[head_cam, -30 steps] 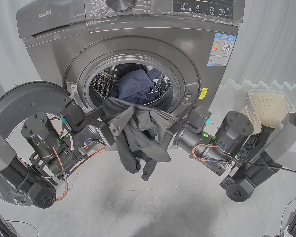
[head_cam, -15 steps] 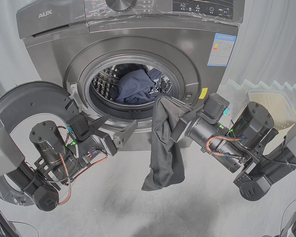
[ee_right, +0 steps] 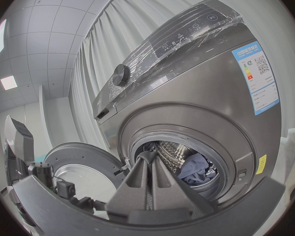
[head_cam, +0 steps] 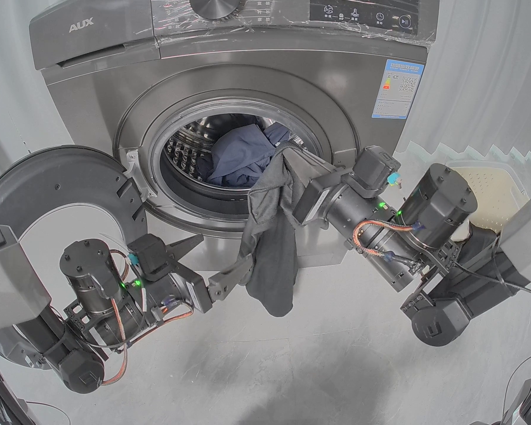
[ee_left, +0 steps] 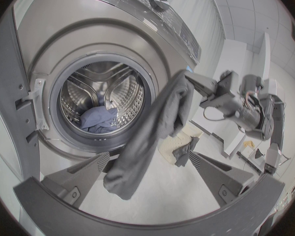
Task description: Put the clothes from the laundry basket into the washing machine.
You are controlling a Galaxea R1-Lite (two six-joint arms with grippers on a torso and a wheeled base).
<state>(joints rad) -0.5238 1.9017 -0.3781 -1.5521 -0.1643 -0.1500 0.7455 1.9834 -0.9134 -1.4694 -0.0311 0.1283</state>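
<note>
**Load step: get the tail in, not just the top**

Right hand [head_cam: 287, 153] is clamped on the top edge of the grey garment [head_cam: 271, 237], at the right side of the washing machine [head_cam: 230, 78] door opening. In the right wrist view the fingers [ee_right: 139, 177] are pressed together with cloth between them. Most of the garment hangs outside, down the front panel and below the opening's lower lip [head_cam: 218, 215]. Blue clothes [head_cam: 239, 154] are already in the drum [head_cam: 186, 143].

Left hand [head_cam: 225, 249] is spread wide and holds nothing. It sits low, just beside the hanging tail. Can't tell whether its finger touches the cloth.

How I'd run it:
- Drive the right hand deep past the lip, toward the back of the drum, before letting go. Dropping at the rim would likely leave the tail draped over the seal.
- Go in slightly high so the cloth drags over the lip and doesn't bunch under it.
- Use the left hand to scoop the tail up and in. Limp fabric will slide, so lift from beneath.
- Keep both arms off the open door [head_cam: 53, 184] at the left.

A dark piece [ee_left: 183, 151] lies on the laundry basket [ee_left: 168, 145], so I'd judge more loads remain.
</note>
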